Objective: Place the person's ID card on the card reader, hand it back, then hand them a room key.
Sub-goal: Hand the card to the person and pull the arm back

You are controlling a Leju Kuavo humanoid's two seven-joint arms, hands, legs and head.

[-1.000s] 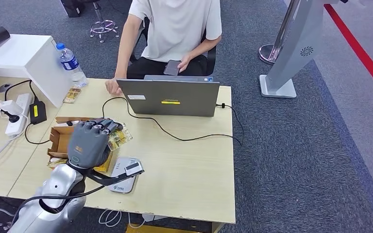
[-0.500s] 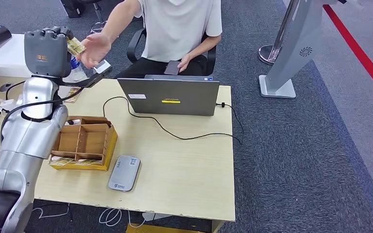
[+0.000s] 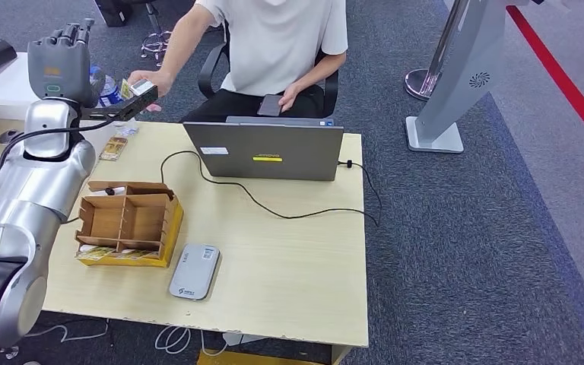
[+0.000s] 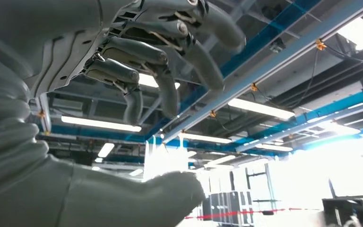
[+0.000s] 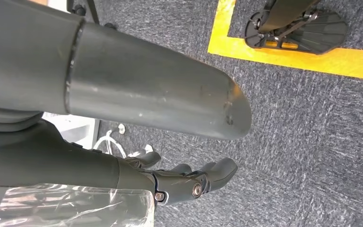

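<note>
Above the bench's [image 3: 289,251] far corner, left robot hand [image 3: 57,65] (open, empty) should wait while the person's hand [image 3: 154,80] takes the card [image 3: 138,88].

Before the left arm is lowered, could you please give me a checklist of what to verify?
1. Left hand empty: ok; in the left wrist view its fingers are apart, with nothing between them.
2. Card handed over: ok; the person's hand holds it.
3. Which card it is: cannot tell.
4. Card reader free: ok; no card lies on it.
5. Way down: not ok; the water bottle stands close beside the hand.
</note>
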